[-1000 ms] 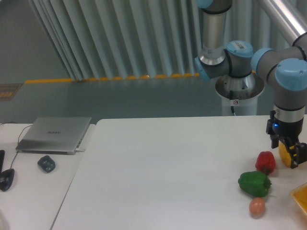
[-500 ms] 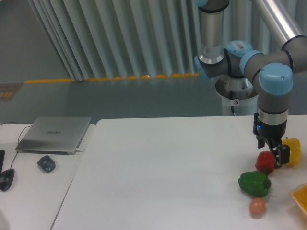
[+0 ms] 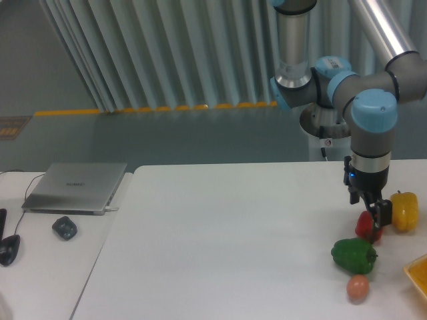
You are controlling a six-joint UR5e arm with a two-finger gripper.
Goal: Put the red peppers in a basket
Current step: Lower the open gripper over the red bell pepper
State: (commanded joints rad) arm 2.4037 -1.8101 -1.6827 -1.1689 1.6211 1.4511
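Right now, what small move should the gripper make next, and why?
Probably a descent with the jaws still open. The gripper is still high up, partly covering the red pepper in view, while the pepper rests on the table by the green pepper. The basket waits to the right.

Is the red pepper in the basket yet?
No. The red pepper sits on the white table beside the green pepper, partly hidden by the gripper. The basket corner is off to the right.

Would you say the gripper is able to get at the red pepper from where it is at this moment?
Not yet. The gripper hangs high in front of the red pepper, its fingers partly covering it. The yellow pepper and green pepper sit close but appear apart from it. The jaws are open.
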